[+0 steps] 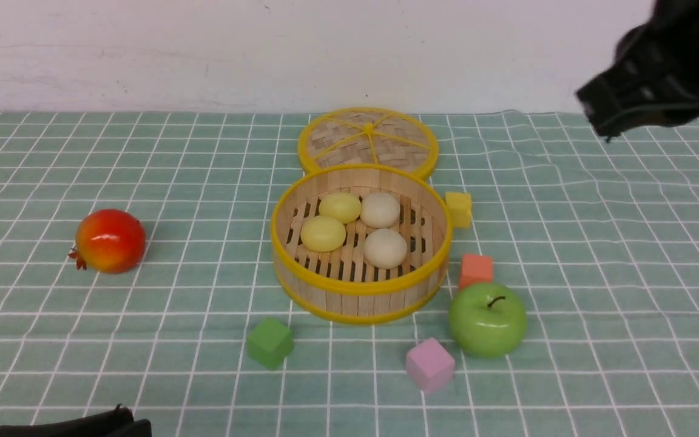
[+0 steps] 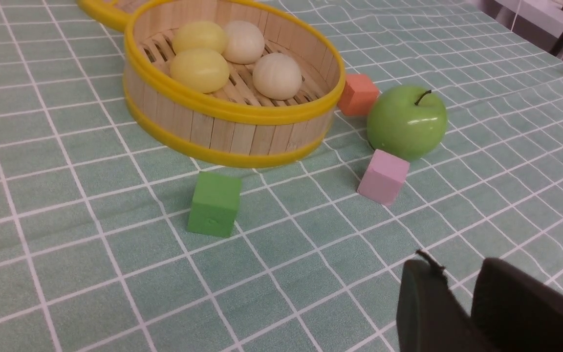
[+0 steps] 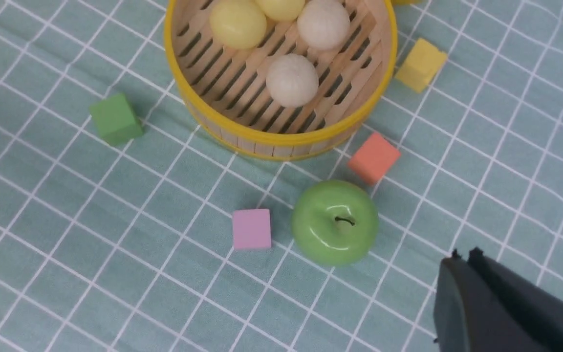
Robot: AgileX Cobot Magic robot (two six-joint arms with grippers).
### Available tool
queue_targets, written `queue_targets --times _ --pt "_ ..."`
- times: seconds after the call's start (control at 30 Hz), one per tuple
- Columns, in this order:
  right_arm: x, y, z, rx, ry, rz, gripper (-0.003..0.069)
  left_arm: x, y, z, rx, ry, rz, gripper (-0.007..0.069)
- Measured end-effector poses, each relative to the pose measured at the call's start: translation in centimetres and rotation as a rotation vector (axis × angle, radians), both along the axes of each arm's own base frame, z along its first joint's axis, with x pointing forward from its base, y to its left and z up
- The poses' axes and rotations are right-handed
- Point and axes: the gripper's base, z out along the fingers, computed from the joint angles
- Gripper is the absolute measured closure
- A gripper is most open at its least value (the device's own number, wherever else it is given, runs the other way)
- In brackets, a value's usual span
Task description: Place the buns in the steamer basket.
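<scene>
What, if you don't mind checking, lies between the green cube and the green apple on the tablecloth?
The pink cube lies between the green cube and the green apple, nearer the apple. The front view shows it best, and both wrist views agree.

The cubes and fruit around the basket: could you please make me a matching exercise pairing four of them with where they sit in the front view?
Things:
1. yellow cube
2. green cube
3. pomegranate
4. apple

Places:
A. far left of the basket, alone
B. right of the basket, beside its far rim
C. near-left of the basket
D. near-right of the basket, between the orange cube and pink cube

Pairs: 1-B, 2-C, 3-A, 4-D
</scene>
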Motion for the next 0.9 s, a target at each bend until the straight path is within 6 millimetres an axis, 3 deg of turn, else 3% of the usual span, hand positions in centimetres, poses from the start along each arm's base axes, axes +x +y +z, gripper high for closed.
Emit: queue_targets --times 0.27,0.33,0.4,0.47,0.57,0.6,0.63,0.67,0.7,0.73,0.77,0.8,0.83,0.87,0.9 --pt "-2.3 -1.9 0.9 0.0 -0.056 -0.02 0.0678 0.0 0.0 0.0 0.0 0.0 0.0 0.0475" --pt "-3.2 -2.9 0.7 -0.013 -0.095 -0.036 0.0678 0.0 0.0 0.0 0.0 0.0 0.0 0.0474" --pt "-5.7 -5.6 -0.8 -0.004 -0.211 -0.082 0.0676 0.0 0.0 0.0 0.0 0.0 0.0 0.0475" --pt "-7.4 -7.6 -3.0 0.018 -0.284 -0.126 0.0676 0.0 0.0 0.0 0.0 0.0 0.0 0.0474" --pt "-11.4 -10.9 -9.7 0.054 -0.406 -0.246 0.0676 0.0 0.0 0.0 0.0 0.0 0.0 0.047" --pt "-11.7 -11.0 -10.2 0.057 -0.412 -0.245 0.0676 0.0 0.0 0.0 0.0 0.0 0.0 0.047" --pt "-13.6 -12.1 -14.3 0.072 -0.455 -0.312 0.0676 0.0 0.0 0.0 0.0 0.0 0.0 0.0469" --pt "-13.8 -12.2 -14.8 0.074 -0.46 -0.318 0.0676 0.0 0.0 0.0 0.0 0.0 0.0 0.0469" --pt "-15.2 -12.7 -18.8 0.096 -0.492 -0.364 0.0675 0.0 0.0 0.0 0.0 0.0 0.0 0.0468" --pt "-15.8 -13.0 -21.0 0.111 -0.507 -0.394 0.0675 0.0 0.0 0.0 0.0 0.0 0.0 0.0467" --pt "-16.0 -13.1 -21.8 0.117 -0.513 -0.41 0.0675 0.0 0.0 0.0 0.0 0.0 0.0 0.0467" --pt "-16.6 -13.2 -24.5 0.14 -0.524 -0.447 0.0675 0.0 0.0 0.0 0.0 0.0 0.0 0.0467" --pt "-16.6 -13.3 -25.2 0.145 -0.524 -0.456 0.0674 0.0 0.0 0.0 0.0 0.0 0.0 0.0467" --pt "-16.9 -13.3 -27.7 0.169 -0.526 -0.485 0.0673 0.0 0.0 0.0 0.0 0.0 0.0 0.0466" --pt "-17.0 -13.3 -28.5 0.178 -0.519 -0.495 0.0673 0.0 0.0 0.0 0.0 0.0 0.0 0.0465"
